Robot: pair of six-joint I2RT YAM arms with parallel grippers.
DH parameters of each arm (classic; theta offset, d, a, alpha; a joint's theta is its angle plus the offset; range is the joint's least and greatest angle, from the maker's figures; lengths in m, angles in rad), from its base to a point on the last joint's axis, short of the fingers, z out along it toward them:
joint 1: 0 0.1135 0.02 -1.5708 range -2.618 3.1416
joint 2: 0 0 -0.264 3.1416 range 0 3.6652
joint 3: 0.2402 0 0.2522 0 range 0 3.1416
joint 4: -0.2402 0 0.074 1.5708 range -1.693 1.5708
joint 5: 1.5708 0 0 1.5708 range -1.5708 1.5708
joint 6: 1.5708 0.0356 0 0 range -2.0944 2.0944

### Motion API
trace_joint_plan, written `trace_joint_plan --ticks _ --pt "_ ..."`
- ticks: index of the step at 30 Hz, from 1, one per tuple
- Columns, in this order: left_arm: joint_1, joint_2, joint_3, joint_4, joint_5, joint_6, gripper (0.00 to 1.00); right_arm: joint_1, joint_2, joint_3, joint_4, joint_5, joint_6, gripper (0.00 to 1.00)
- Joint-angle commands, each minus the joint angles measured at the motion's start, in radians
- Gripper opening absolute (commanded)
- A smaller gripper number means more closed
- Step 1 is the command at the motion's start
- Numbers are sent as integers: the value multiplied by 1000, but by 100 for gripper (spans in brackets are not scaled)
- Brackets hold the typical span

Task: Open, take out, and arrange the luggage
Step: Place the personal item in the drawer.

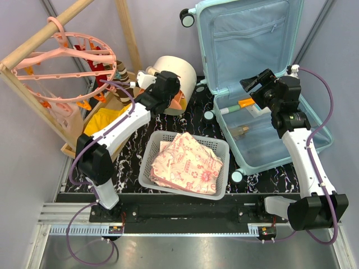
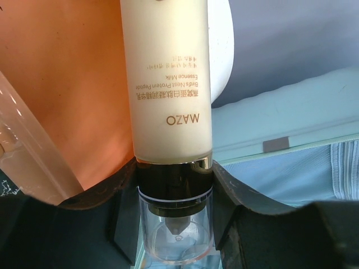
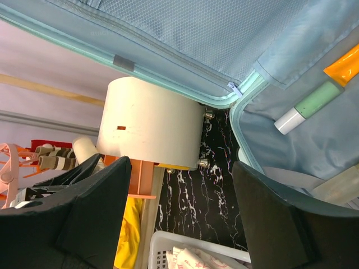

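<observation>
Gripping a lotion bottle (image 2: 168, 84) is the left end effector (image 2: 175, 202); right end effector (image 3: 180, 179) stands wide over luggage (image 1: 252, 33).

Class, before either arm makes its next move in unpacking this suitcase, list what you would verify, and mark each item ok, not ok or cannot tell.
1. Luggage open, lid raised: ok.
2. Left gripper shut on the cream bottle: ok.
3. Right gripper open and empty: ok.
4. Luggage emptied: not ok; a green-and-white tube lies inside.
5. Space in the drawer box for the bottle: cannot tell.
</observation>
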Motion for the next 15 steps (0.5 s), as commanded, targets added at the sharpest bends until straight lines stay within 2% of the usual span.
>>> trace_joint_plan --ticks 1,5,6,10,12,13,15 --pt "10 -62 -9 71 -21 -44 22 -3 0 6 45 -24 7 82" --pt "18 -60 -6 73 -26 -40 29 -3 -3 3 45 -27 9 82" --pt "21 -59 -3 73 -21 -41 35 -3 -1 0 45 -29 9 82" --pt "24 -54 6 80 -12 -32 48 -3 -1 -3 45 -33 9 82" --pt "24 -51 13 80 -9 -24 51 -3 -1 -5 45 -35 11 82" --pt "24 -50 16 80 -11 -26 58 -1 0 -5 45 -37 11 82" --pt "24 -47 20 83 -11 -24 64 -3 2 -3 45 -37 11 82"
